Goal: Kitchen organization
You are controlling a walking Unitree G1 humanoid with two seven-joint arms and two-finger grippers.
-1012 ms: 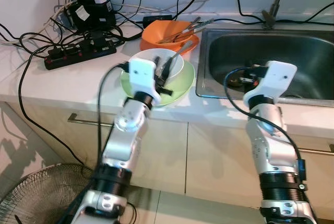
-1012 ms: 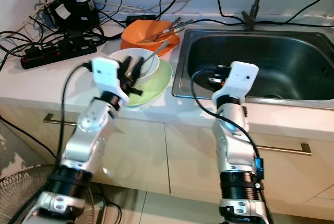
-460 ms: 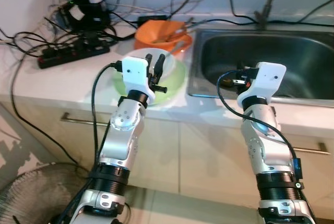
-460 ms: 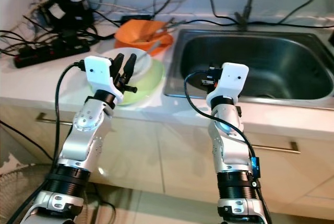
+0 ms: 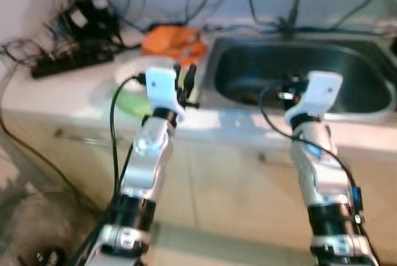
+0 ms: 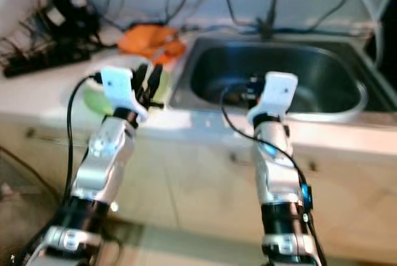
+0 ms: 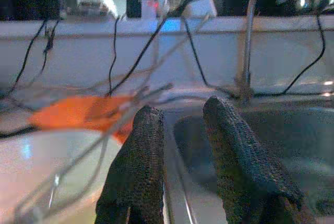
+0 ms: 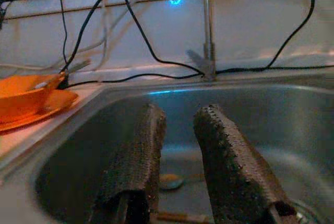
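left eye view, blurred: you have the left gripper point(image 5: 185, 75) at centre left of the frame, fingers parted and holding nothing, raised over the counter edge just beside the green plate point(image 5: 127, 101) and white bowl point(image 5: 144, 66), with the orange bowl point(image 5: 166, 41) of utensils higher up and a power strip point(image 5: 69, 64) at upper left. your right gripper point(image 8: 177, 145) sits right of centre at the near rim of the steel sink point(image 5: 347, 80), its two fingers apart and empty, pointing into the basin. right wrist view: a spoon point(image 8: 175, 181) lies on the sink floor between the fingers, tap point(image 8: 207, 31) standing behind.
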